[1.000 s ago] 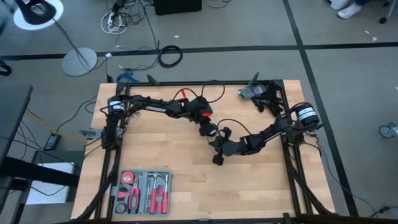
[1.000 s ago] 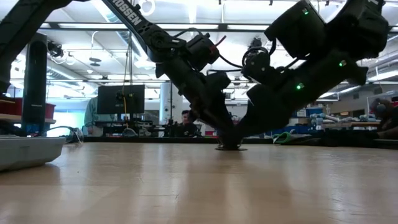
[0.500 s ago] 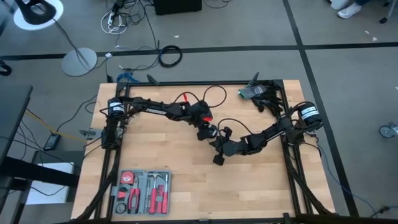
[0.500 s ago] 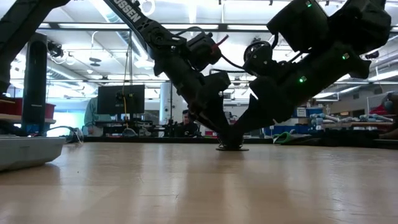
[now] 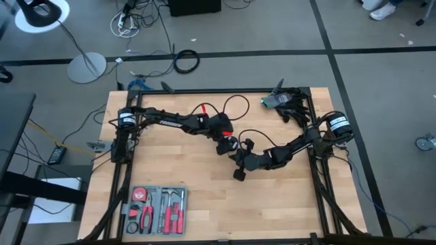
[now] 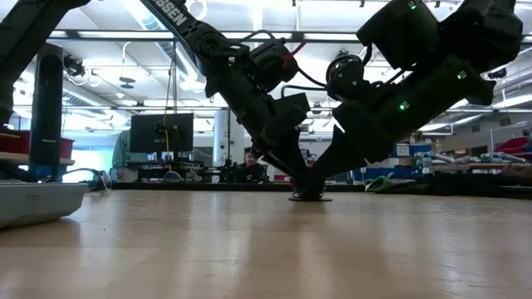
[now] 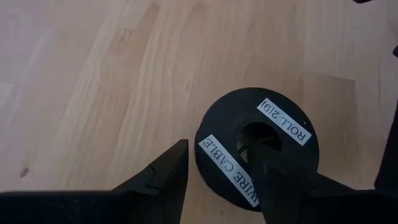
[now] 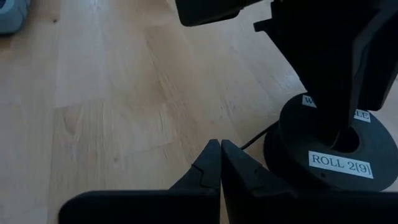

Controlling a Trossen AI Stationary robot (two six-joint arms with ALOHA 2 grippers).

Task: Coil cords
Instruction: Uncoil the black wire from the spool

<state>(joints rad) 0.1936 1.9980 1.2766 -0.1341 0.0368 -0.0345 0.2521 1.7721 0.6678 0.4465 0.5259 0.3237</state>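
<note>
A small round black spool [image 7: 258, 149] with white labels lies flat on the wooden table near its middle. It also shows in the low view [image 6: 309, 198]. A thin black cord [image 8: 256, 138] leaves its base. My left gripper [image 7: 221, 152] is open and points down over the spool, partly hiding it in the high view [image 5: 232, 148]. My right gripper [image 8: 221, 155] is shut beside the spool, just toward the near edge [image 5: 238, 174], at the cord's end. The rest of the cord is hidden. My left gripper comes from above with one finger [image 8: 339, 118] down in the spool's centre hole [image 7: 249, 132] and the other finger [image 7: 168, 171] outside the rim, a gap away from it. I cannot tell whether the inner finger touches the wall. The spool lies flat on the table. My right gripper pinches the thin cord [image 8: 244, 145] at its fingertips, a short way from where the cord leaves the spool. The fingers come in low, slanting from the table's right. The short stretch of cord runs just above the wood; the place of contact is hidden by the fingertips.
A grey tool tray [image 5: 155, 209] stands at the near left and shows in the low view [image 6: 33, 203]. Green-and-black gloves lie at the far right corner. A person [image 6: 247, 162] sits in the room behind. Bare wood lies near and right.
My right arm has tipped up a little above the spool, then held still. My left arm's wrist has shifted slightly. Both grippers stay at the spool, which has not moved.
</note>
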